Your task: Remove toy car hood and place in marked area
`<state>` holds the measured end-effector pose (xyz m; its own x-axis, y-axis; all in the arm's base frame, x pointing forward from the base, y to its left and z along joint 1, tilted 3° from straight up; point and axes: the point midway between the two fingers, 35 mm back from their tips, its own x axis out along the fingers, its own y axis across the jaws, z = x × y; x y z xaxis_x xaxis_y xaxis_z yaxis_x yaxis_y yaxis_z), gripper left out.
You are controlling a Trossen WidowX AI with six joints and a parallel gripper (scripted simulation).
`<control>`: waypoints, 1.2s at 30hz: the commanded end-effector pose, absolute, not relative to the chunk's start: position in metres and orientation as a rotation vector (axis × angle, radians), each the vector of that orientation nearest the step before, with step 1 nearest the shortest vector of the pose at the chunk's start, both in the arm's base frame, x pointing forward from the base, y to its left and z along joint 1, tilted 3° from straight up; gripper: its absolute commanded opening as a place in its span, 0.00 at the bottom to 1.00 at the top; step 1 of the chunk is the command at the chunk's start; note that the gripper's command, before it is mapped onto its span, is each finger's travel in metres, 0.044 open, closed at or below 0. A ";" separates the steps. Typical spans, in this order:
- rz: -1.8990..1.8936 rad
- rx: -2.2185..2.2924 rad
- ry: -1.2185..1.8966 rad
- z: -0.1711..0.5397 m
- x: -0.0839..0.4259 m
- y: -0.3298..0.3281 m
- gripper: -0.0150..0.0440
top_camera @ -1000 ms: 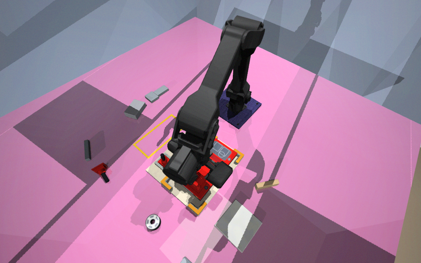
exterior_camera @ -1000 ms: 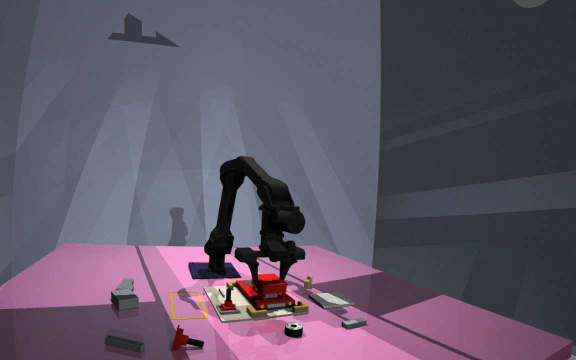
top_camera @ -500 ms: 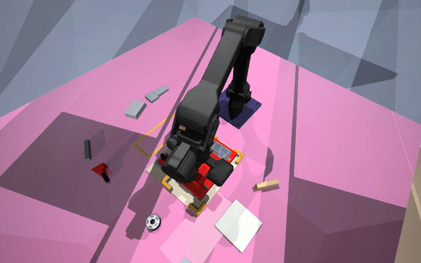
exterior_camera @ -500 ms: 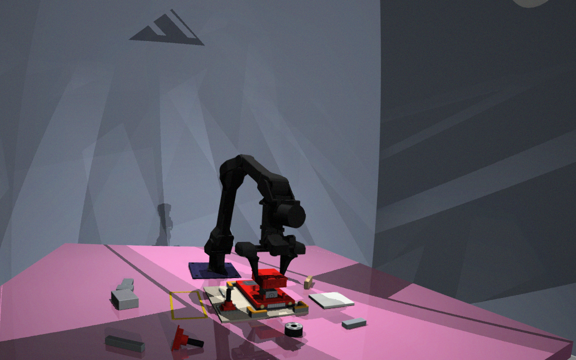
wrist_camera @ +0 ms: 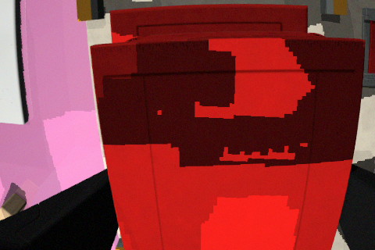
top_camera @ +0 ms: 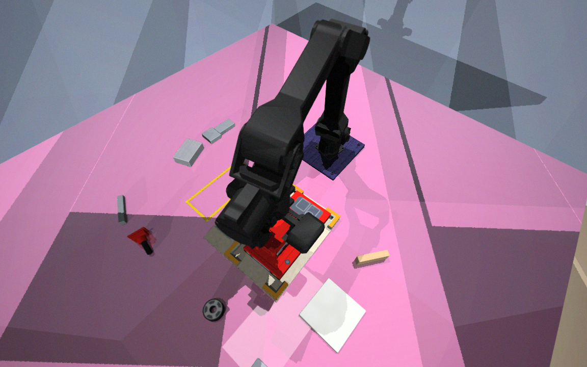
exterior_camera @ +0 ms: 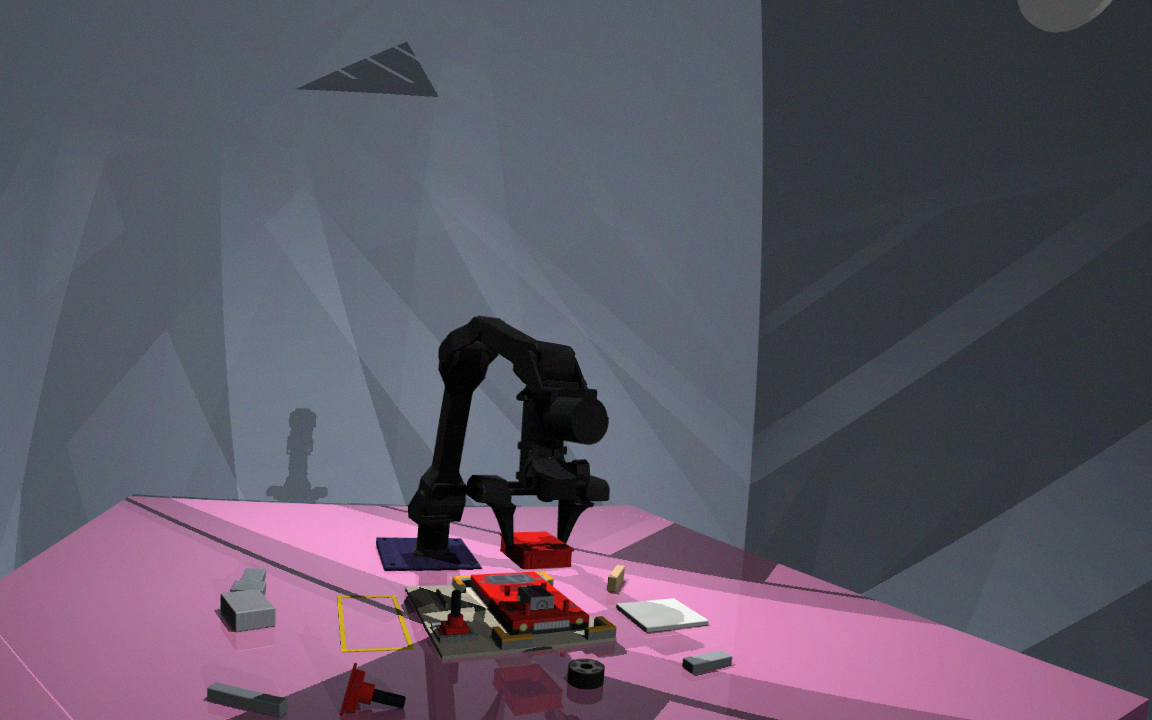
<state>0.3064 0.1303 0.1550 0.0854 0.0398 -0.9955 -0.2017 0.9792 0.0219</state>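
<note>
The red hood (top_camera: 280, 229) (exterior_camera: 537, 553) (wrist_camera: 234, 133) is lifted clear of the toy car and hangs level above it. My gripper (exterior_camera: 537, 540) is shut on the hood, one finger on each side. The red car (top_camera: 302, 205) (exterior_camera: 526, 612) sits between orange corner stops, its grey engine block and posts bare in the exterior view. The marked area, a yellow outline (top_camera: 208, 184) (exterior_camera: 339, 624), lies on the table to the left of the car's board. Part of the outline is hidden by the arm in the top view.
An upright red piece with a black handle (exterior_camera: 455, 619) stands on the board (exterior_camera: 464, 645) between car and outline. Another such piece (top_camera: 140, 235) (exterior_camera: 356, 691) lies on the table. A wheel (top_camera: 211, 309) (exterior_camera: 585, 673), a white plate (top_camera: 332, 314) (exterior_camera: 662, 614) and grey blocks (top_camera: 188, 152) (exterior_camera: 247, 610) lie around.
</note>
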 end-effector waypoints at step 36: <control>0.166 -0.142 1.478 0.157 0.326 -0.027 0.25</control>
